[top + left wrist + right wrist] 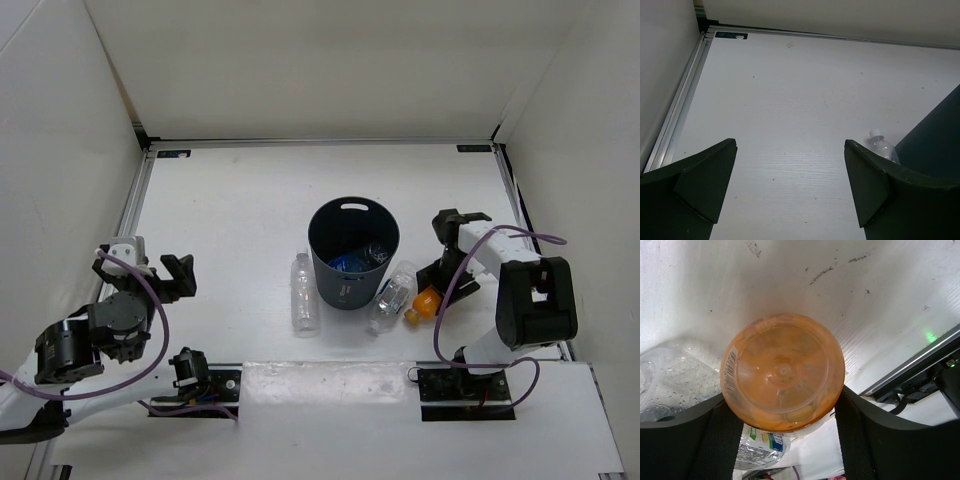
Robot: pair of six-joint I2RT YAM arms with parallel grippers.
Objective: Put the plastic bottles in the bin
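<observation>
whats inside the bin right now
One clear bottle with a blue label lies at the bottom of the bin. The bin's near wall hides part of its floor, so anything tucked there cannot be seen.

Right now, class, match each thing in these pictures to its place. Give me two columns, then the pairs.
Things:
1 bin
2 blue bottle
3 orange bottle

Places:
a between the right jaws
b standing mid-table
c inside the bin

Pairs: 1-b, 2-c, 3-a
</observation>
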